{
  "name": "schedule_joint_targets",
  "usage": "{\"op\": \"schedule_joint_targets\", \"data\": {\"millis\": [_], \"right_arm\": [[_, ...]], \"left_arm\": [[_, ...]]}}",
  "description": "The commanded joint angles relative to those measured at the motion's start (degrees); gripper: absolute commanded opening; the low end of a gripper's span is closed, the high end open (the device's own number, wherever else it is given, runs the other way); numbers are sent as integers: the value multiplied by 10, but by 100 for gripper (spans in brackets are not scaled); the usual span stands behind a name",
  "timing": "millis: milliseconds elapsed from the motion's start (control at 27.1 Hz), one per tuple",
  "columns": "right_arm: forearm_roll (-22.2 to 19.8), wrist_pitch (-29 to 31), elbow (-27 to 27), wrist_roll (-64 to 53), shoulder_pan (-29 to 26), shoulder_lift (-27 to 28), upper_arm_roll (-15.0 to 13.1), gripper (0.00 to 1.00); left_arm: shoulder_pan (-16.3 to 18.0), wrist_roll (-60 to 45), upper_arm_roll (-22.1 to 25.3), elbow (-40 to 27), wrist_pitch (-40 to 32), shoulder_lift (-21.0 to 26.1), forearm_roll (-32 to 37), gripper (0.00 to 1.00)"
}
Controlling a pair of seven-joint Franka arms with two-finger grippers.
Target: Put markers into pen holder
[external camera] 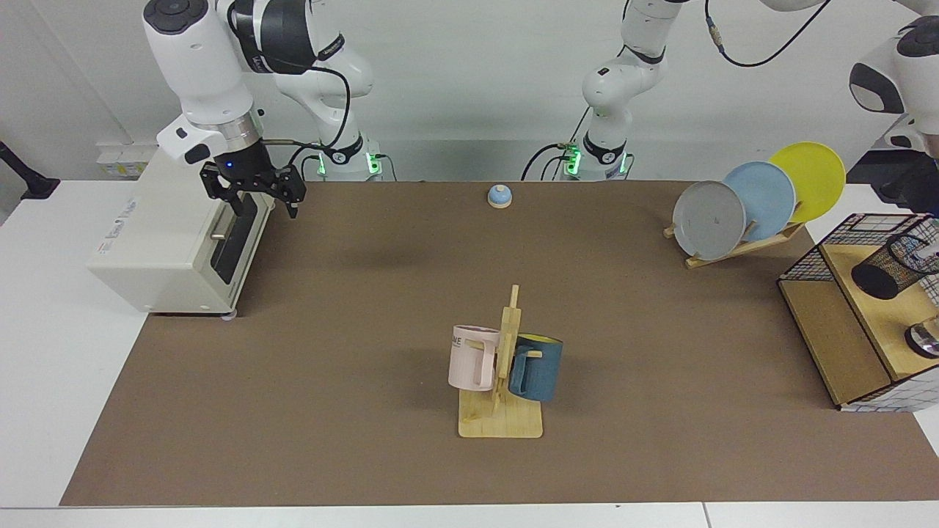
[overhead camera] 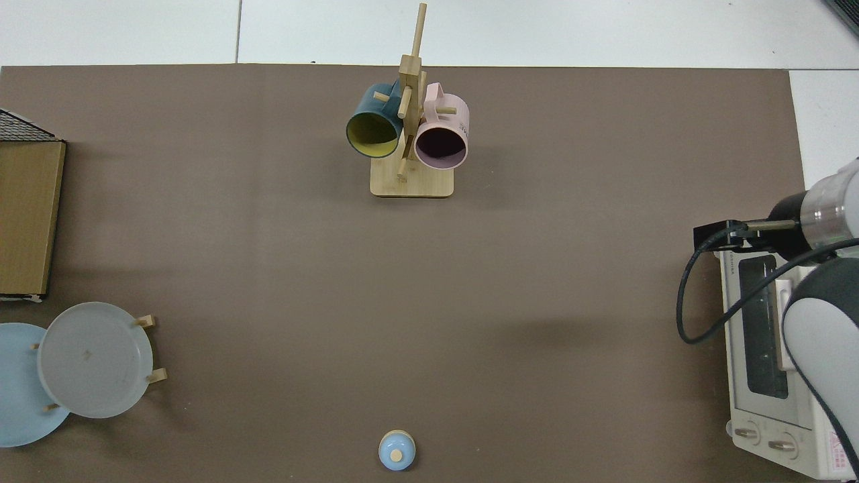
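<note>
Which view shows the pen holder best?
The facing view: the pen holder stands at its right edge, on the wooden shelf inside the wire basket, its mesh wall and rim visible. The top view cuts it off entirely, showing only the shelf's edge.

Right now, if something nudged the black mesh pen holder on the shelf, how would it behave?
The pen holder is open wire mesh, so probably light and easily shoved. It is tall and narrow, so it may tip. Standing on its flat base, it would likely slide along the wooden shelf.
</note>
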Motion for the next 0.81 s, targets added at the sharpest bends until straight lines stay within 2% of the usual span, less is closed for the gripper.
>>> {"op": "schedule_joint_targets", "data": {"millis": [0,37,369,516,627,774], "right_arm": [[-2,9,-5,10,-9,-7,8,100],[-2,9,-5,10,-9,-7,7,100],[-2,9,-5,10,-9,-7,8,100],[-2,9,-5,10,-9,-7,8,100],[-2,9,-5,10,-9,-7,7,100],[-2,9,-5,10,-9,-7,7,100]], "left_arm": [[2,14,-4,7,-4,4,-9,93],[3,5,-4,9,-4,5,-14,100],[-2,2,-15,16,-15,1,-33,100],[-1,-1,-43,28,-51,-4,-66,100],[-1,-53,-58,41,-100,-8,-125,100],[-2,-158,-79,41,-144,-21,-167,100]]}}
